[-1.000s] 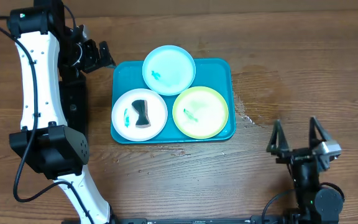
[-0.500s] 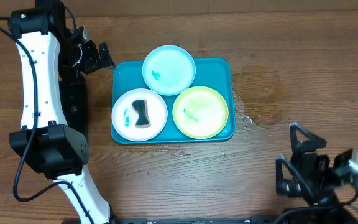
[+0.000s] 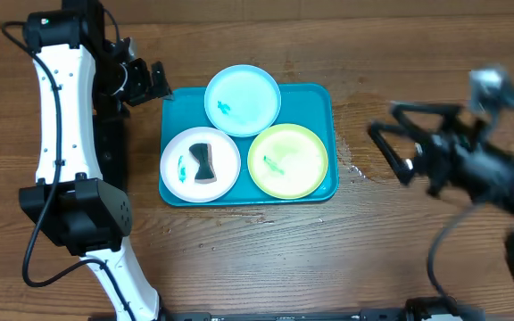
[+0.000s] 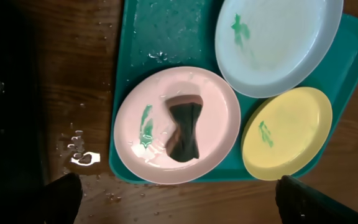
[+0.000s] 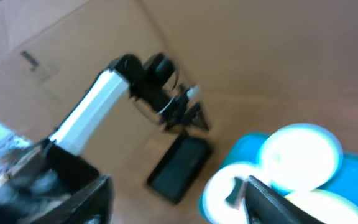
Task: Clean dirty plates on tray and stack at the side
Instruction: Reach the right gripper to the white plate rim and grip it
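1. The left gripper (image 3: 154,82) hangs empty with its fingers spread wide, just off the far left corner of the tray (image 3: 315,100).
2. From it, the white plate (image 3: 224,147) is nearest, to its right and back toward the robot. A dark sponge (image 3: 203,162) lies on that plate, its long axis running toward and away from the robot.
3. The blue plate (image 3: 243,99) sits straight to its right, and the yellow-green plate (image 3: 287,160) is farthest.
4. The right gripper (image 3: 393,143) is blurred, with its fingers apart and nothing between them. The tray lies well apart to its left.
5. The plates lie flat and round, so no axis matters. The left arm looks better placed for the sponge.
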